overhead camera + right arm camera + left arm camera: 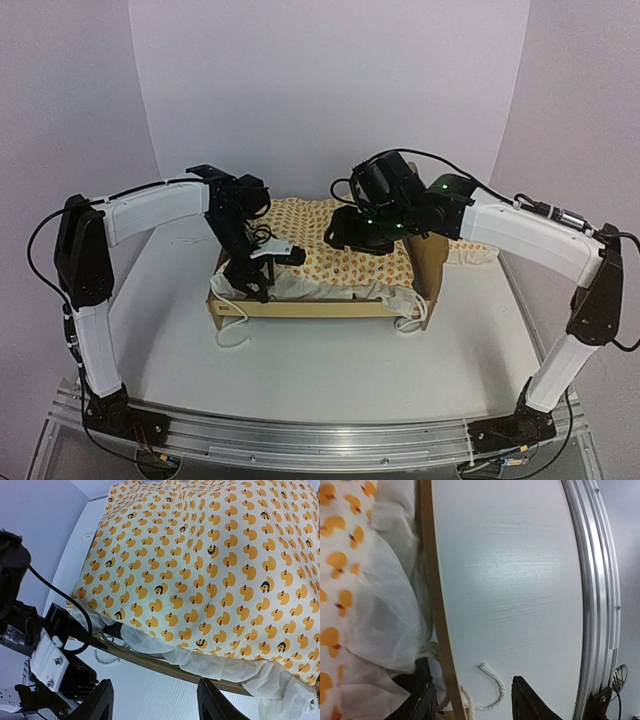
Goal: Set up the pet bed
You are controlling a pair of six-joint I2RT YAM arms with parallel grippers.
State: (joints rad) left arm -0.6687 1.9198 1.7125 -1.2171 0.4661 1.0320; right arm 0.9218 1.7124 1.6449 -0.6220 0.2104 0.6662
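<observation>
The pet bed (310, 308), a light plywood frame, stands mid-table with its tall end board (433, 262) on the right. A duck-print mattress (340, 262) with a white ruffle lies in it, bulging over the rails. My left gripper (255, 282) is at the bed's left end. In its wrist view it (472, 702) is open and straddles the wooden rail (431, 580), one finger (417, 700) inside by the ruffle and the other over the table. My right gripper (350, 235) hovers above the mattress (210, 570), open (156, 705) with nothing between its fingers.
White cords (232, 330) trail from the bed's front corners onto the table; one end (495, 690) lies between my left fingers. A bit of ruffled cloth (470, 252) shows behind the right arm. An aluminium rail (320, 440) runs along the near table edge.
</observation>
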